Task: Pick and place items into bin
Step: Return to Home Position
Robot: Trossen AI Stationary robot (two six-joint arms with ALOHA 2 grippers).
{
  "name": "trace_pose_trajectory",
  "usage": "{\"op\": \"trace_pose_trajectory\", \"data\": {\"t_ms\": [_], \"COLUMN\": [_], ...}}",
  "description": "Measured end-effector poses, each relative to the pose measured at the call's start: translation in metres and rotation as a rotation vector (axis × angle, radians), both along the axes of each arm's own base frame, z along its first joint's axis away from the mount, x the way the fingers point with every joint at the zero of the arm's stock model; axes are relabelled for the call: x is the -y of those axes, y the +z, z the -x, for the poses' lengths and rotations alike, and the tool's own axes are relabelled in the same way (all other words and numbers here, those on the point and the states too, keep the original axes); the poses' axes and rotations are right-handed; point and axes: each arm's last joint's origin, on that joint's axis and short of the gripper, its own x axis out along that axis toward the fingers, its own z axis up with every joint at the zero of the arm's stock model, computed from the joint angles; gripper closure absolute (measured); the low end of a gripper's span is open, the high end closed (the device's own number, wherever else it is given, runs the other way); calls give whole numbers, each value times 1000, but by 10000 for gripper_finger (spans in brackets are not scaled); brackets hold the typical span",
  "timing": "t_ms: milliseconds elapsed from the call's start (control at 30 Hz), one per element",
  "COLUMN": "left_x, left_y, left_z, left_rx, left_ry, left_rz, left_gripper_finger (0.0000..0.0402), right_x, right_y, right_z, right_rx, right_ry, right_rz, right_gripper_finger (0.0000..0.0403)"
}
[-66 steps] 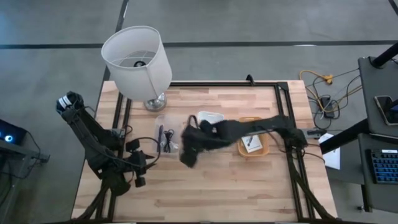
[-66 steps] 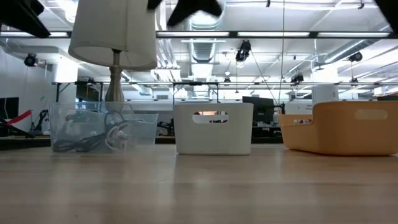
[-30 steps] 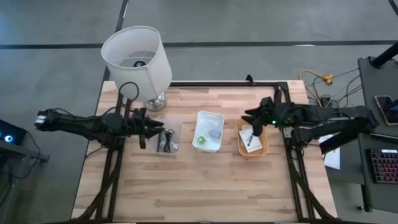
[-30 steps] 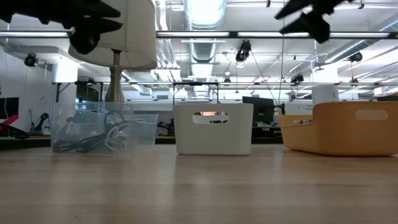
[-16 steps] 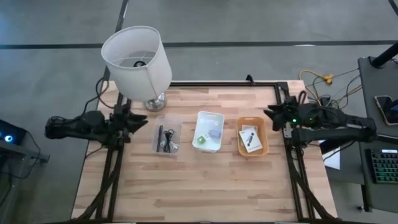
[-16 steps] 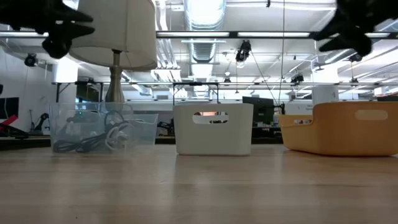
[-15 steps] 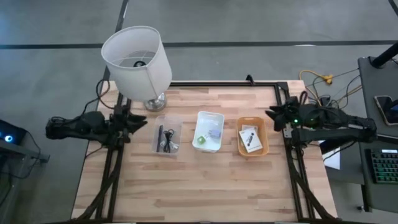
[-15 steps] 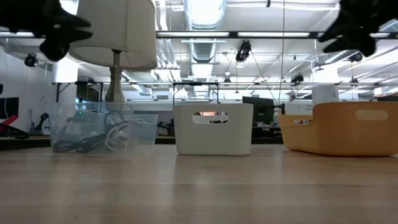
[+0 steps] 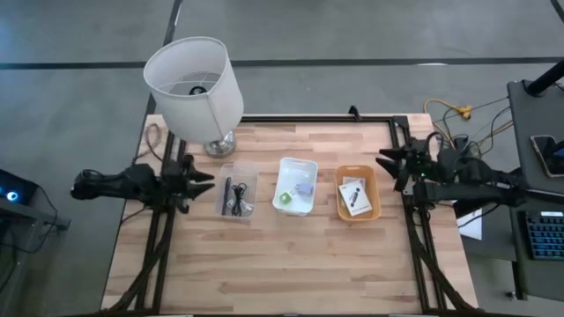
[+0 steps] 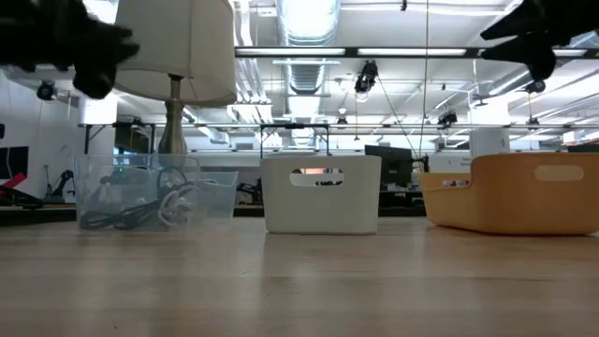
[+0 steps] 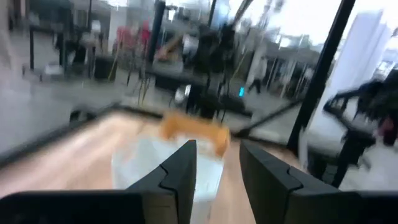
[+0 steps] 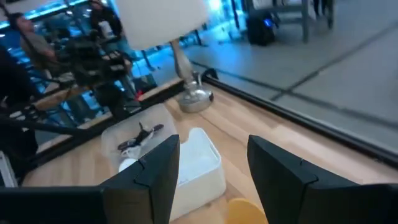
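Where the items lie: inside three bins set in a row across the middle of the high view, on the desk (image 9: 291,260)
Cables: dark cables (image 9: 234,201) lie bunched in the transparent bin (image 9: 249,173), leftmost of the row; in the low view pale and dark loops show through its wall
Green piece: the tiny green piece (image 9: 284,199) sits in the white bin (image 9: 298,167), the middle one, toward its lower left corner
Cube: the grey-blue cube (image 9: 305,188) is in the same white bin, just right of the green piece
Packets: white flat packets (image 9: 354,197) with dark print lie in the orange bin (image 9: 377,198), rightmost of the row
Bins: near one another, with strips of bare wood between them
Left gripper: the left gripper (image 9: 204,183) is at the desk's left edge in the high view, just left of the transparent bin and apart from it, pointing right; its wrist view shows the fingers (image 11: 180,168) spread with a clear gap and nothing held
Right gripper: the right gripper (image 9: 386,165) is at the desk's right edge, upper right of the orange bin, pointing left; its fingers (image 12: 155,168) stand wide apart and empty
Low view: both grippers are dark shapes in the upper corners, well above the bins
Lamp: the white-shaded lamp (image 9: 194,84) stands at the upper left of the high view, its base just above the transparent bin
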Motion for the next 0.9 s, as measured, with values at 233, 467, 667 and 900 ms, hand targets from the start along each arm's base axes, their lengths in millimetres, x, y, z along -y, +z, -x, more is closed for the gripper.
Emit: {"op": "trace_pose_trajectory", "data": {"t_ms": [233,467,667,900], "left_x": [1,3,3,3], "left_y": [-18,-20,-22,-24], "left_z": [-6,-7,-9,-9], "left_rx": [-16,-25,8,15], "left_ry": [-21,-63,-59,-66], "left_rz": [-5,-26,-27,-19], "left_gripper_finger": [295,295,295,295], "right_x": [-3,-5,-5,-6], "right_y": [-25,-25,-59,-79], "right_z": [5,-3,-23,-29], "right_rx": [125,258,304,342], "right_ry": [106,184,199,251], "right_rz": [89,174,207,143], "right_gripper_finger": [227,227,227,227]}}
